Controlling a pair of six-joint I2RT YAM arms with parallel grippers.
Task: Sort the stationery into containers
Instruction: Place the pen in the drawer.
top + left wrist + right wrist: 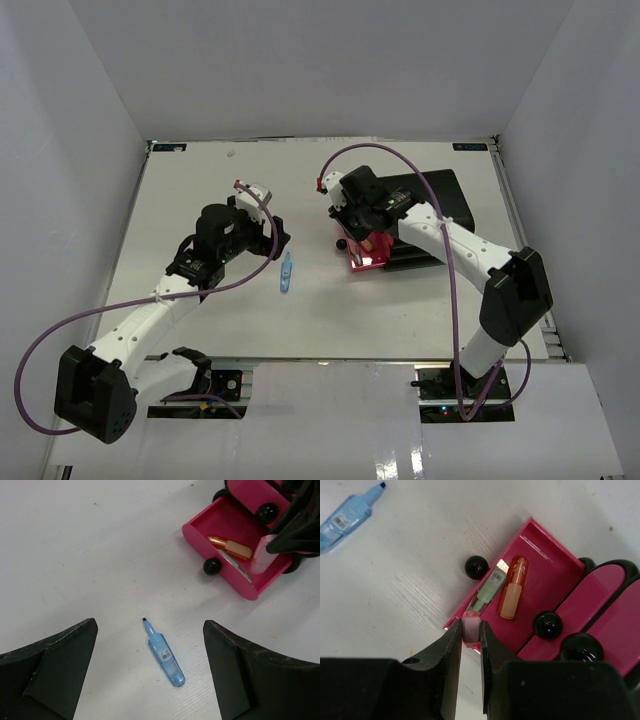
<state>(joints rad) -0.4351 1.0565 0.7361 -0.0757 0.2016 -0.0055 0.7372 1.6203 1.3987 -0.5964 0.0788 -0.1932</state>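
The left gripper [150, 624] hangs with fingers spread wide, the light-blue pen [165, 655] lying flat on the table [75, 555] between them, untouched, while the right gripper [471, 630] is clamped on a pale pink pen [470, 624] over the open pink drawer's [555, 575] front corner.

- White table [200, 190], bare over most of its top.
- Blue pen [287, 272] lies flat near the table's middle, slightly toward the left edge, tip toward the far edge, well apart from anything else on the table.
- Black cabinet [440, 195] stands right of the middle, nearer the far edge.
- Its lowest drawer [365, 262], pink, is pulled out toward the left edge.
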